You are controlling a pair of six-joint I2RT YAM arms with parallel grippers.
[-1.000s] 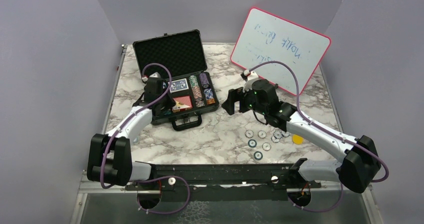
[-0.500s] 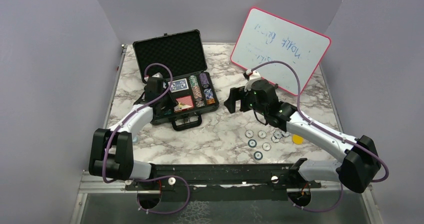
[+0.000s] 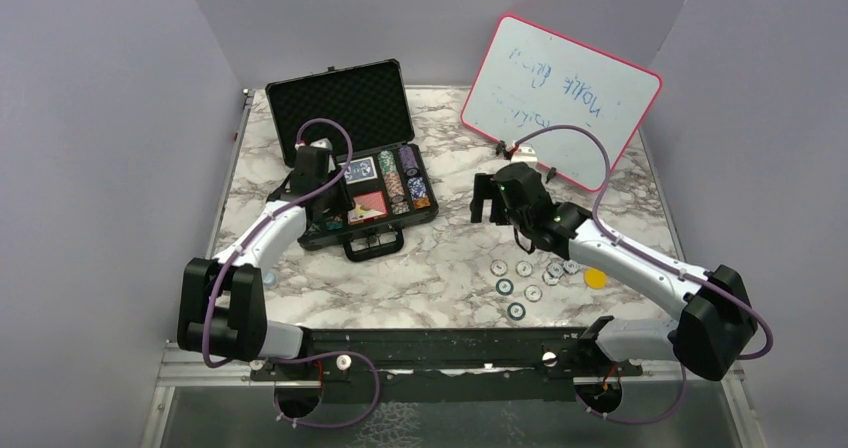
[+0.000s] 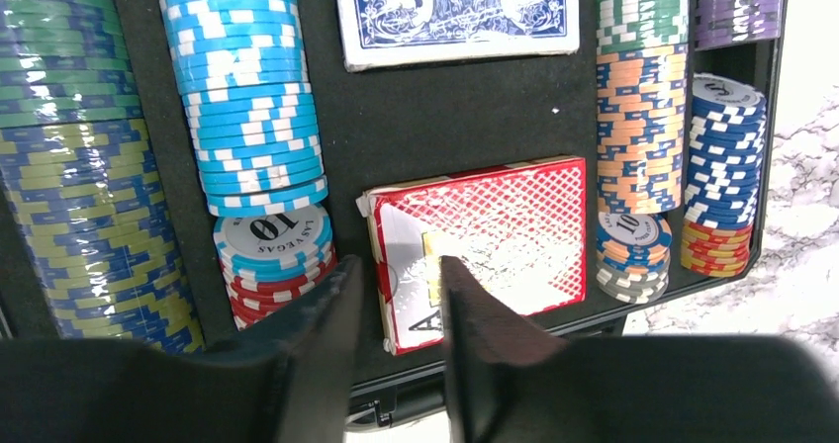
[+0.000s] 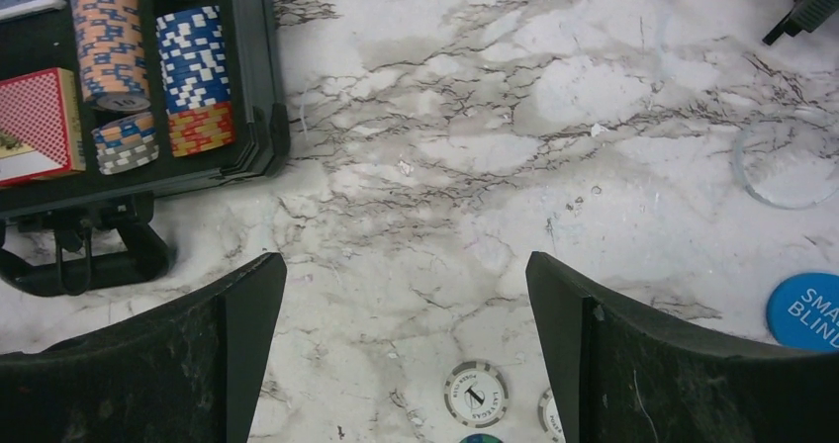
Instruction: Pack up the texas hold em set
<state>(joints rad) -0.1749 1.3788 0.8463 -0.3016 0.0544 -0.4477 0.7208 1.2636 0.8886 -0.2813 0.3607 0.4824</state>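
Observation:
The black case [image 3: 340, 106] lies open at the back left, its tray holding rows of chips [image 4: 247, 87], a blue deck [image 4: 455, 13] and a red deck [image 4: 495, 235]. My left gripper [image 3: 333, 211] hovers over the tray's front; in the left wrist view it [image 4: 398, 262] is narrowly open and empty, above the red deck's left edge. My right gripper [image 3: 483, 206] is wide open and empty over bare marble, to the right of the case [image 5: 262, 136]. Several loose chips [image 3: 522, 276] and a yellow button [image 3: 595, 278] lie right of centre. A blue button [image 5: 806, 310] shows in the right wrist view.
A pink-framed whiteboard [image 3: 565, 88] leans at the back right on black stands. The case handle [image 3: 372, 243] juts toward the near side. A clear disc [image 5: 787, 166] lies near the blue button. Purple walls close in the table's sides and back.
My right gripper has moved right and down, away from the case, and turned toward the table. My left gripper has turned slightly over the tray.

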